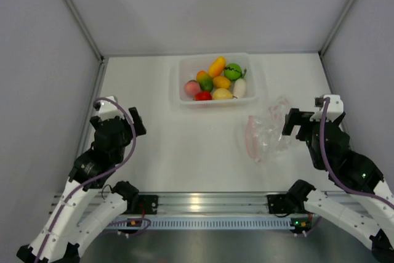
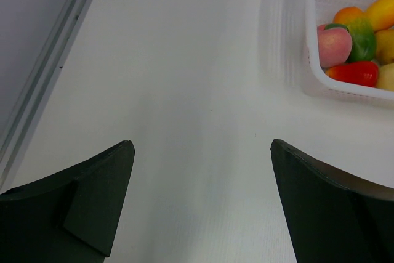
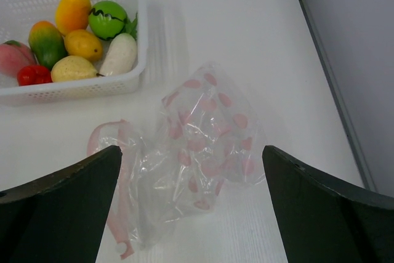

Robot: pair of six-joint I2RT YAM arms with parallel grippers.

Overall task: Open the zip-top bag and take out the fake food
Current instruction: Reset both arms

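The zip-top bag (image 1: 266, 135) lies crumpled and flat on the white table at the right, clear with pink spots, its pink zip strip (image 3: 117, 214) along the left side, the mouth gaping. No food shows inside it (image 3: 191, 152). The fake food (image 1: 215, 81) sits in a white basket (image 1: 212, 103) at the back middle: yellow, orange, green, red, pink and white pieces (image 3: 74, 41). My right gripper (image 1: 306, 115) hovers open just right of the bag, which shows between its fingers (image 3: 320, 214). My left gripper (image 1: 117, 112) is open over bare table (image 2: 202, 146), left of the basket (image 2: 314, 60).
Grey walls enclose the table on the left, back and right. A metal rail with the arm bases (image 1: 203, 204) runs along the near edge. The basket's perforated wall (image 3: 74, 89) stands behind and left of the bag.
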